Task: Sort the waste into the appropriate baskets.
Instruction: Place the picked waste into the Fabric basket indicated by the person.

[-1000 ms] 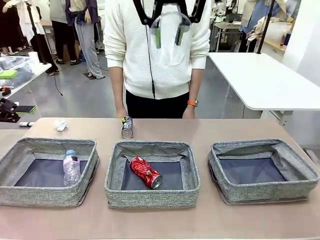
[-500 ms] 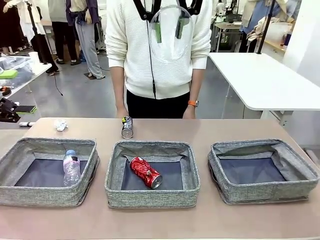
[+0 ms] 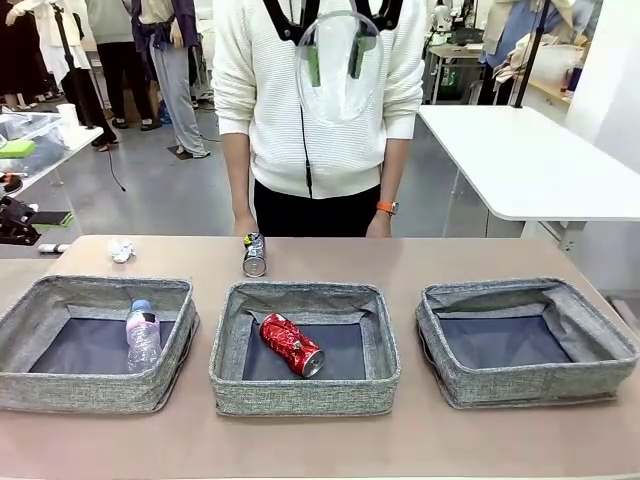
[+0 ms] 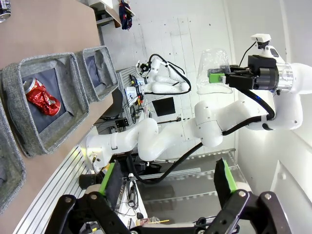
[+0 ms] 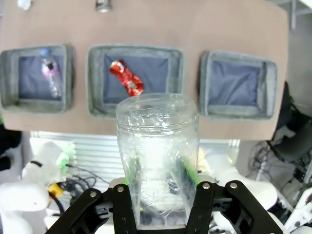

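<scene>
**Right wrist view: clear plastic cup (image 5: 157,146) clamped high above the table (image 5: 195,29)**

The right gripper (image 5: 158,197) is closed on the clear plastic cup, which is pinched between the green pads; which end of it points away cannot be told for certain. The left gripper (image 4: 165,178) is spread wide, with nothing held between its fingers. Three baskets are lined up along the table's near edge. The blue-capped bottle (image 3: 142,338) is laid in the left basket (image 3: 30,390) and the dented red can (image 3: 292,345) in the middle basket (image 3: 300,395). The dark printed can (image 3: 254,255) is seen by the far edge, just behind the middle basket, and the paper wad (image 3: 121,250) toward the far left corner.
</scene>
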You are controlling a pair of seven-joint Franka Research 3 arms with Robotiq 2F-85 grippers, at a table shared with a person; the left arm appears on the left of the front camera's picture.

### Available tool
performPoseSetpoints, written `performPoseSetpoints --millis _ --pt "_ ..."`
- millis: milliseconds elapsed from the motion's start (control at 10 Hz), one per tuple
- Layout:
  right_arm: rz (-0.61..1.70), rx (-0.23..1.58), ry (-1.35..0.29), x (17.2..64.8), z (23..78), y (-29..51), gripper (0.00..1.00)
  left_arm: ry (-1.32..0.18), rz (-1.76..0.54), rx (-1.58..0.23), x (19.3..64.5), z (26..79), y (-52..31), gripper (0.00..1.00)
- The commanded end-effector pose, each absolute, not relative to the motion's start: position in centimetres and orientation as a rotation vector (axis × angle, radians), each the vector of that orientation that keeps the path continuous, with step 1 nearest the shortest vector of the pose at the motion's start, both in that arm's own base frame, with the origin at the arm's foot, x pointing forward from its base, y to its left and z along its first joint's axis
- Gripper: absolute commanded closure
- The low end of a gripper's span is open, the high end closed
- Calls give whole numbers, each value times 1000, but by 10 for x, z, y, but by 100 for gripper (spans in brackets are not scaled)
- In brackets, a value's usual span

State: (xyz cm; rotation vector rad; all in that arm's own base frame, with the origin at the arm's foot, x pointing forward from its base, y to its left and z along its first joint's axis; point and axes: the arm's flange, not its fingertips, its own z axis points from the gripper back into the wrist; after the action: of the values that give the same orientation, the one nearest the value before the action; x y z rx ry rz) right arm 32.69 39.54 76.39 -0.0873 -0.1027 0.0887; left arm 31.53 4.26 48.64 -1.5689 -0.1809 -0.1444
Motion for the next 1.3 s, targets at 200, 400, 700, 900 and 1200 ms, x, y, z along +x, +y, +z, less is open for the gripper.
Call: performPoseSetpoints --millis 200,400,700,900,1200 --pt "89 -81 -105 324 765 395 59 -192 -165 -1576 314 488 43 2" --pt "89 -81 -105 324 765 395 59 -192 -165 -1576 314 488 43 2" --pt "89 -81 -105 324 765 395 59 -192 -165 -1576 314 488 43 2" --pt "89 -81 -105 324 765 395 59 -192 -165 -1576 314 488 43 2" --pt "89 -81 -105 324 765 395 59 -192 -165 -1576 314 488 43 2"
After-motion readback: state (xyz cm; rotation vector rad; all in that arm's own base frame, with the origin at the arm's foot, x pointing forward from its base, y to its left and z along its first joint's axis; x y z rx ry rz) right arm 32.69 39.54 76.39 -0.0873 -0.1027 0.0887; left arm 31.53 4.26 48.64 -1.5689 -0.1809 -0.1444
